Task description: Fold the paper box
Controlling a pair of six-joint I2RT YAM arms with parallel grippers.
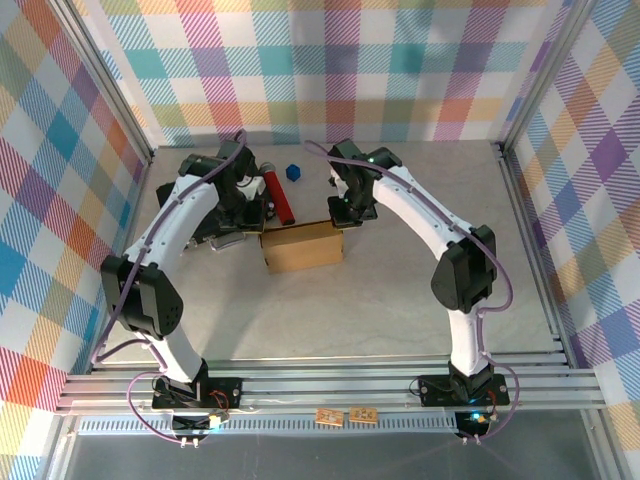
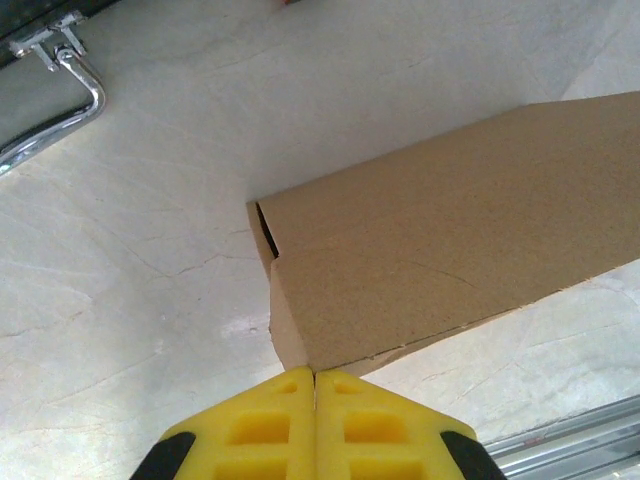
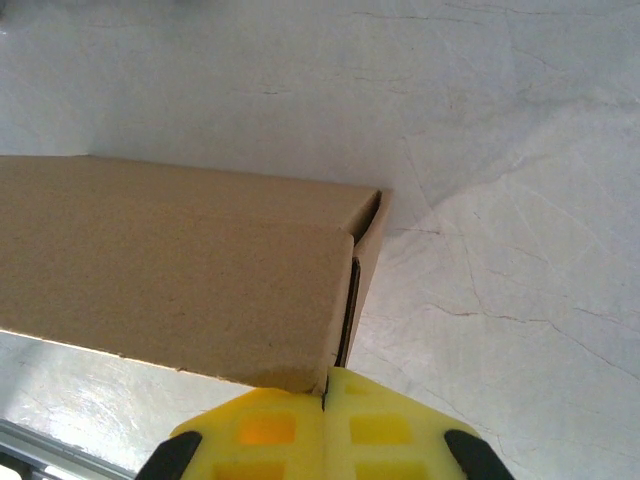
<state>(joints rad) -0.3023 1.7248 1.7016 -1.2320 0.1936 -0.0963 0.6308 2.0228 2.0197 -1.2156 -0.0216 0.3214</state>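
Note:
The paper box [image 1: 301, 247] is a closed brown cardboard mailer standing upright in the middle of the table. My left gripper [image 1: 256, 226] is at its far left corner and my right gripper [image 1: 345, 220] at its far right corner. In the left wrist view the yellow fingertips [image 2: 290, 385] are pressed together with nothing between them, and their tips touch the corner of the box [image 2: 450, 230]. In the right wrist view the right gripper [image 3: 325, 388] is likewise shut, its tips against the corner of the box [image 3: 170, 260] beside a side seam that gapes slightly.
A red cylinder [image 1: 280, 195] and a small blue cube [image 1: 293, 172] lie behind the box. A black case [image 1: 212, 222] with a metal handle [image 2: 60, 95] sits under the left arm. An aluminium rail [image 1: 330, 385] runs along the near edge.

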